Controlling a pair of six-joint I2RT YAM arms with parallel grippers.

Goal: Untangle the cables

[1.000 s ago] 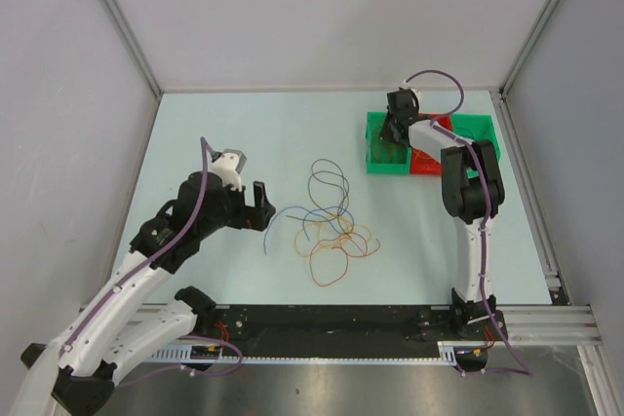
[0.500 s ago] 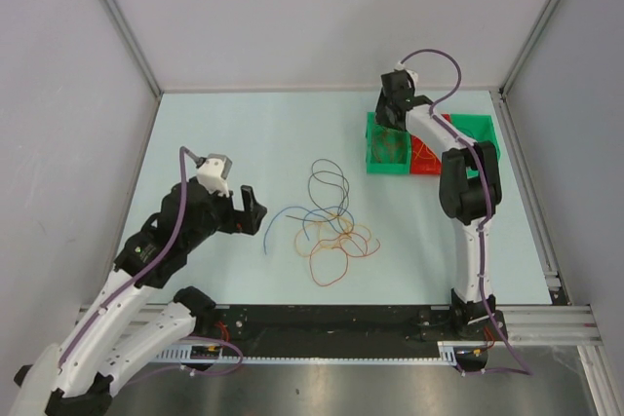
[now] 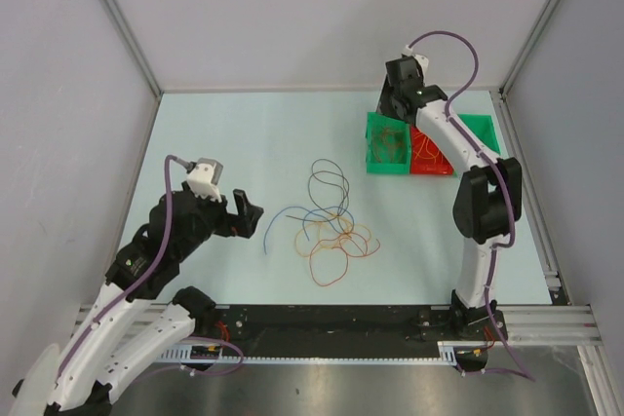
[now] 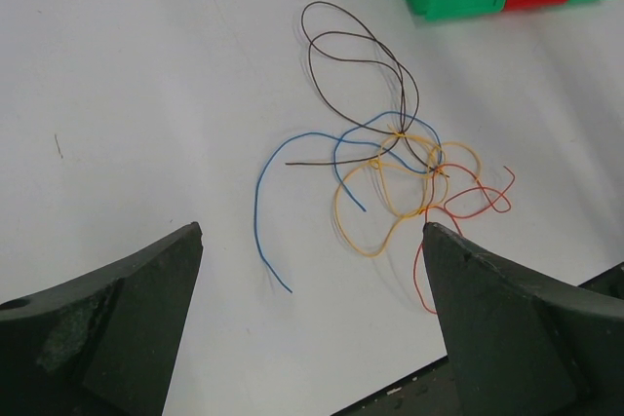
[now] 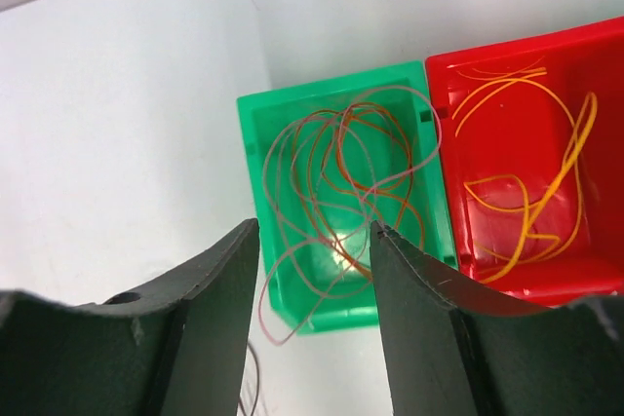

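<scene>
Okay, left jaws and right jaws both gape empty. Pinching the cables (image 4: 400, 133) mid-knot could drag the whole tangle along.

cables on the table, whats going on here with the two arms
Two robot arms are sorting thin cables into bins. A loose tangle of brown, blue, orange and red wires lies mid-table, with nothing touching it. The left gripper, wide open and empty, hangs just left of it. The right gripper, jaws apart and holding nothing, hovers over the green bin, which holds reddish wires. The red bin beside it holds orange wires.
</scene>
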